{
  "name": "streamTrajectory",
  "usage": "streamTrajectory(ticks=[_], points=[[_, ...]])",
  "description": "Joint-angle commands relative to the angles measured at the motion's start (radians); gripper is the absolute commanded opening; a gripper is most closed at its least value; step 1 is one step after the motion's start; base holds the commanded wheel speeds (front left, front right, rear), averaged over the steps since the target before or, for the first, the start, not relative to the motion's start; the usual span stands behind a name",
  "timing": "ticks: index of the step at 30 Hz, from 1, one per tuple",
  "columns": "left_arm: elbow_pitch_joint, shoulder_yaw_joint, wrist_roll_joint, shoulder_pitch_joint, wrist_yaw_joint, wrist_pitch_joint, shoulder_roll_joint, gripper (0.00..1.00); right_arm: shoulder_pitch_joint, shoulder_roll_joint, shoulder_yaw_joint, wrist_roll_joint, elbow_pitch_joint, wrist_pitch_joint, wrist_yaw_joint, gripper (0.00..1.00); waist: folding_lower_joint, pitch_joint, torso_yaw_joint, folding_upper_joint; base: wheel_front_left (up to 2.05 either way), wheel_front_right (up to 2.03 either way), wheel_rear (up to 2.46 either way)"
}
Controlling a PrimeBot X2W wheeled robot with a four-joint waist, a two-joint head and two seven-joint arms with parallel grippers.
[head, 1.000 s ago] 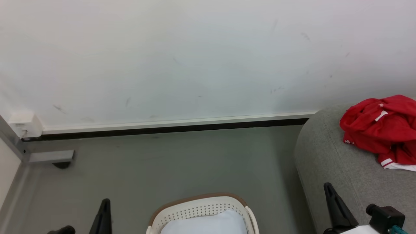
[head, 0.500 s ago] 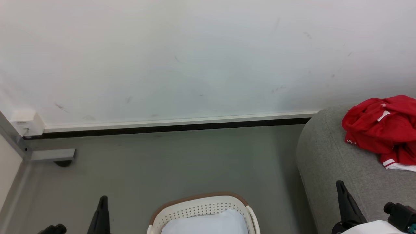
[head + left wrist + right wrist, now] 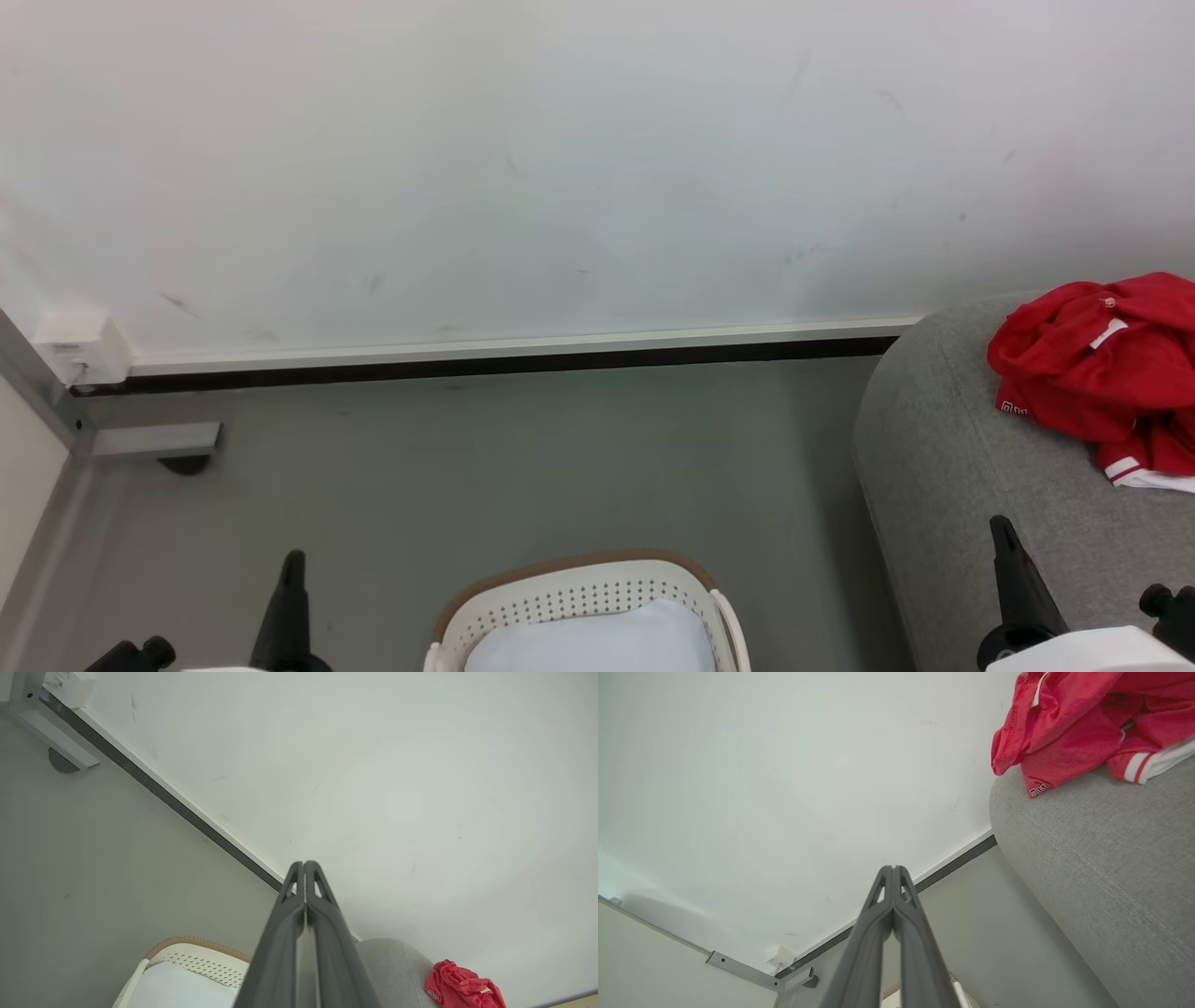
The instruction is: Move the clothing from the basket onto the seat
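Both my claws are sitting low with fingers pressed together, gripping nothing: left claw [image 3: 289, 597] above the floor [image 3: 523, 467], right claw [image 3: 1016, 574] by the seat [image 3: 943, 448]. Between them the basket [image 3: 569, 566] is holding a pale blue cloth [image 3: 588, 642]. Farther on, the clothing [image 3: 1092, 373] is lying crumpled on the seat, ahead-right of my right claw and well apart. Its lettered corner is pointing left, striped cuff toward me. Long axis: I cannot tell.

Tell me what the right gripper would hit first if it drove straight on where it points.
Most likely the white wall, just above the dark skirting strip. The right gripper aims past the grey seat, which lies off to one side. Depth is hard to judge.
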Motion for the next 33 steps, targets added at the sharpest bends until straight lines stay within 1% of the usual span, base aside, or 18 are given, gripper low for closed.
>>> streamTrajectory(ticks=[1, 19, 33], points=[[-0.008, 0.006, -0.023, -0.024, -0.005, 0.004, 0.007, 0.0, -0.026, 0.001, -0.011, 0.024, -0.017, 0.005, -0.001, 0.0, 0.0, 0.0, 0.0, 0.0, 0.0, 0.0, 0.0], [0.0, 0.017, -0.233, -0.047, -0.007, 0.062, 0.007, 0.0, -0.029, 0.009, -0.06, 0.212, -0.025, 0.056, -0.001, 0.0, -0.0001, 0.005, 0.008, 0.0, 0.0, 0.0, 0.0], [0.006, 0.025, -0.369, -0.061, -0.009, 0.101, 0.008, 0.0, -0.029, 0.015, -0.094, 0.338, -0.031, 0.091, -0.001, 0.0, -0.0001, 0.009, 0.014, 0.0, 0.0, 0.0, 0.0]])
